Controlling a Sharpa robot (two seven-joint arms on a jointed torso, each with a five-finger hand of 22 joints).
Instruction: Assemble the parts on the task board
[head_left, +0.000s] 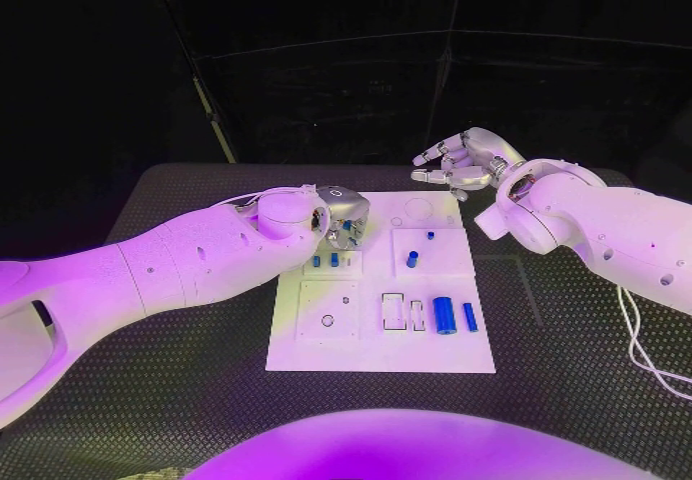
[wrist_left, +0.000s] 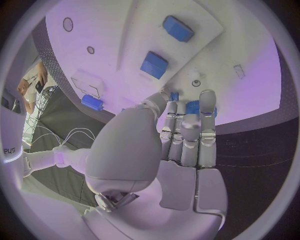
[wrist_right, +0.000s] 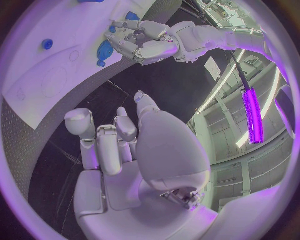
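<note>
The white task board (head_left: 378, 345) lies in the middle of the table. My left hand (head_left: 339, 215) hovers over its far left part, fingers pointing down. A small blue part (wrist_left: 174, 96) sits not yet gripped between its thumb and fingertips (wrist_left: 206, 100). Two short blue parts (head_left: 326, 260) stand in the board just below that hand. A blue pin (head_left: 411, 259), a blue cylinder (head_left: 444, 315) and a thin blue bar (head_left: 470, 317) lie further right on the board. My right hand (head_left: 464, 160) hangs raised beyond the board's far right corner, fingers apart and holding nothing.
The board has round and rectangular recesses (head_left: 394, 310) near the cylinder, and a round outline (head_left: 418, 208) at its far edge. A black textured table (head_left: 173, 400) surrounds the board. A white cable (head_left: 642, 340) trails at the right.
</note>
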